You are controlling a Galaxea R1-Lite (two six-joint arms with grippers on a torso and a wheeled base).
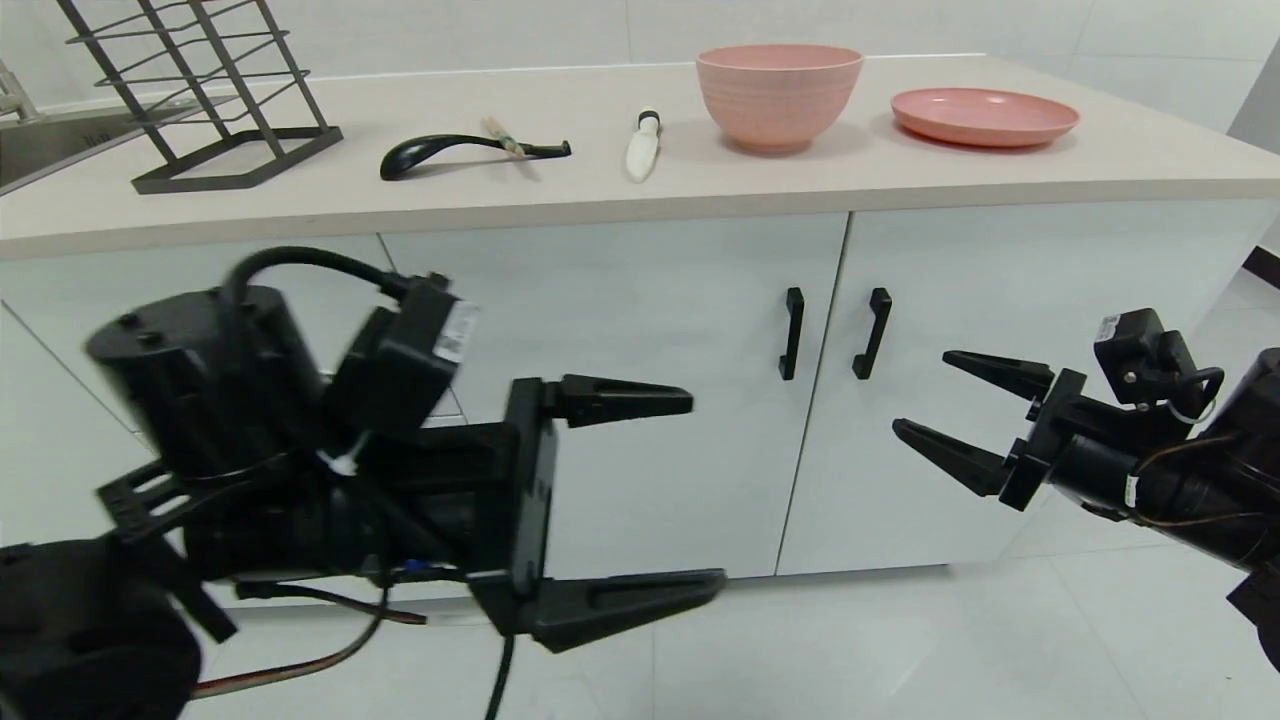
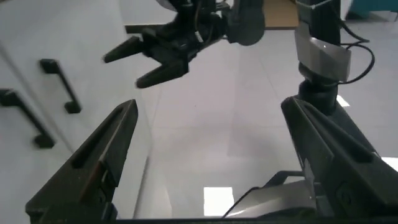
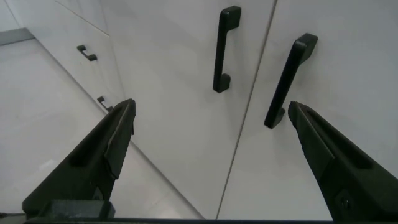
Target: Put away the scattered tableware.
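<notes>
On the counter (image 1: 600, 195) lie a black ladle (image 1: 440, 152), a pair of chopsticks (image 1: 505, 138) across its handle, a white knife (image 1: 643, 145), a pink bowl (image 1: 779, 94) and a pink plate (image 1: 984, 115). A black dish rack (image 1: 210, 95) stands at the counter's left. My left gripper (image 1: 705, 492) is open and empty, low in front of the cabinets, well below the counter. My right gripper (image 1: 920, 395) is open and empty too, in front of the right cabinet door. In the left wrist view the left gripper (image 2: 208, 118) faces the right gripper (image 2: 127, 65).
Two black door handles (image 1: 792, 333) (image 1: 873, 333) sit on the white cabinet doors between the grippers; the right wrist view has them (image 3: 225, 48) close ahead. A sink (image 1: 40, 145) lies at the counter's far left. Grey floor tiles spread below.
</notes>
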